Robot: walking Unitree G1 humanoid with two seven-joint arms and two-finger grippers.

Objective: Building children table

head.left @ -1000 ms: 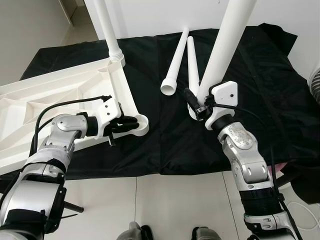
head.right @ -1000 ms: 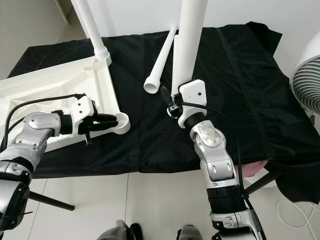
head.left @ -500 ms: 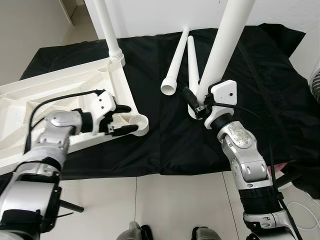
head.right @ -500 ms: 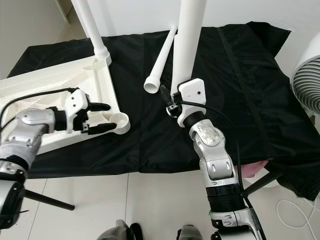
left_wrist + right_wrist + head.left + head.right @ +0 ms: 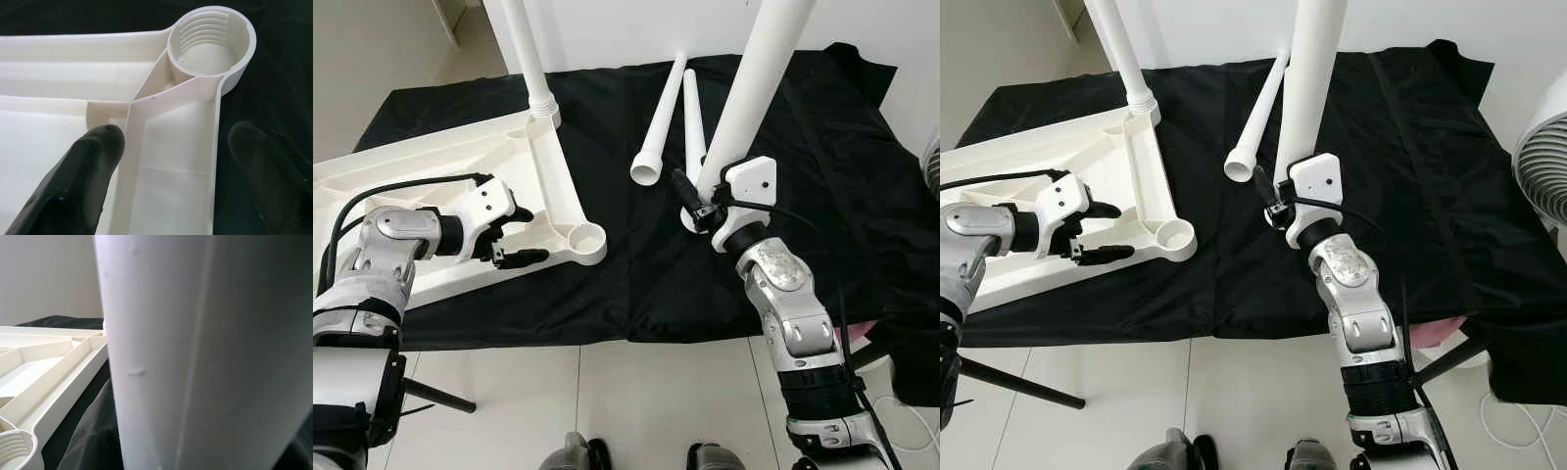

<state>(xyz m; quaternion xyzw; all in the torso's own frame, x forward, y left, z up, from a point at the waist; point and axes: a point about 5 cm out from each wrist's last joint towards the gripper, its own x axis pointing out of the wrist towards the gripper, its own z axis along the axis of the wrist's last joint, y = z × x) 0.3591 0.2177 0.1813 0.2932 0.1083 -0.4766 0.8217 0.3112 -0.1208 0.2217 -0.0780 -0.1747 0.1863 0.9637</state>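
**Tabletop lies upside down as robot readies a second leg**

The white tabletop lies underside up on a surface draped in black cloth, its long axis running from the robot's left toward the middle, ribs and corner sockets facing upward. One leg already stands screwed into the far corner. The right hand is clamped on the lower end of another white leg, held nearly upright with its top tilted away to the right and its foot just over the cloth. Two spare legs lie side by side behind it, pointing away from the robot. The left hand, fingers apart, straddles the tabletop's edge beside the empty threaded socket. The likely next move: grip the tabletop's edge with the left hand and shift it toward the held leg, then square the leg over that socket and twist it in.
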